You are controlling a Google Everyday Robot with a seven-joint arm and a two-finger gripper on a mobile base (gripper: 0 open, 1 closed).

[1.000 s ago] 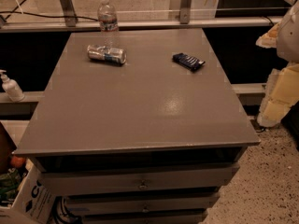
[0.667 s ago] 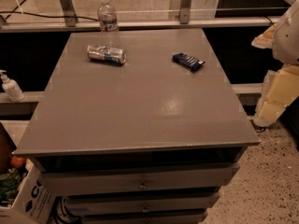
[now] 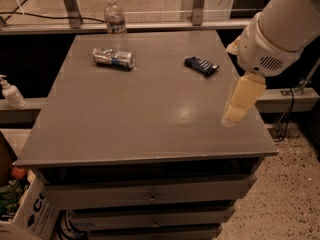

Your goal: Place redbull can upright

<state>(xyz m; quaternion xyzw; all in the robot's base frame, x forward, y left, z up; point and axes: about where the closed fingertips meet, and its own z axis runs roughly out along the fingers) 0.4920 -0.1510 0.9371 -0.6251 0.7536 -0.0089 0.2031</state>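
The redbull can [image 3: 114, 58] lies on its side on the grey table [image 3: 145, 119], at the far left part of the top. It is silver and blue, with its long axis running left to right. My gripper [image 3: 239, 103] hangs from the white arm [image 3: 280, 29] above the table's right edge, far to the right of the can and nearer the front. It holds nothing that I can see.
A clear water bottle [image 3: 115, 19] stands upright just behind the can at the far edge. A dark blue snack wrapper [image 3: 201, 65] lies flat at the far right. A white pump bottle [image 3: 11, 92] stands on a ledge left of the table. A cardboard box [image 3: 30, 214] sits below left.
My arm and gripper have swung left from the right border of the view to above the table's right edge. The can, bottle and wrapper have not moved.
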